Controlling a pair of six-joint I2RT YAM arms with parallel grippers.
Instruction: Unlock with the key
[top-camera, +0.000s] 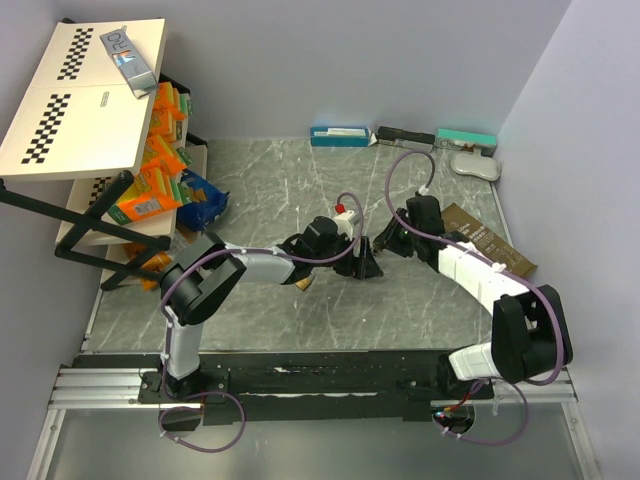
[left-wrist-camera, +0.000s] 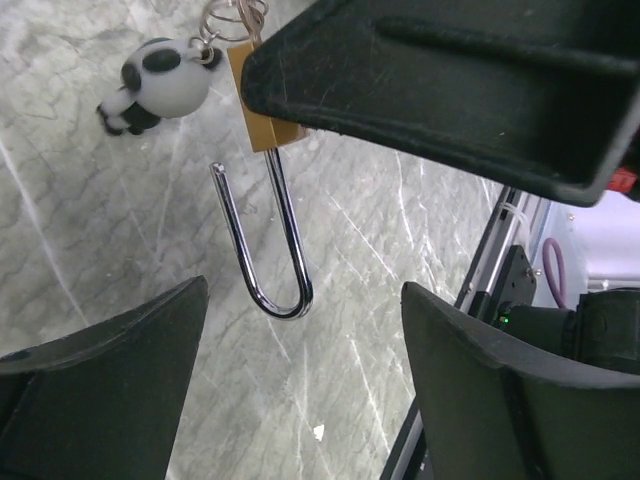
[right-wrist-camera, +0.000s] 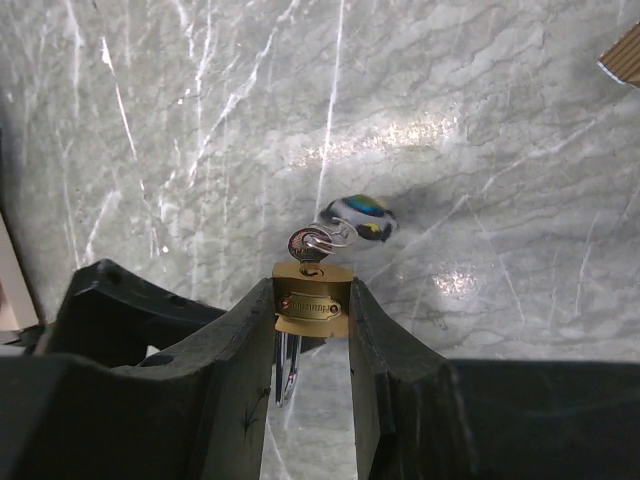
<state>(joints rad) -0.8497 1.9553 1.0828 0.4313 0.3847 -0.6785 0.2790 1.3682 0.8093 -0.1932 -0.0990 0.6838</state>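
R grip (right-wrist-camera: 311, 300) clamped on brass padlock (right-wrist-camera: 312, 305), table (top-camera: 260, 180) ctr, stamp unreadable | key (right-wrist-camera: 307, 245) in it, panda charm (right-wrist-camera: 358, 217) at 1 o'clock | L grip (left-wrist-camera: 300, 300) jaws apart astride open shackle (left-wrist-camera: 282, 312) | 10 o'clock rack (top-camera: 90, 225): orange pkts (top-camera: 150, 190)

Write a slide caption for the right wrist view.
Right gripper clamps brass padlock, key inserted, above marble table.

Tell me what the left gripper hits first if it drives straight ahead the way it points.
Most likely the padlock's open shackle, which sits in line between the left gripper's spread fingers. Past it lies only the table, though depth is unclear.
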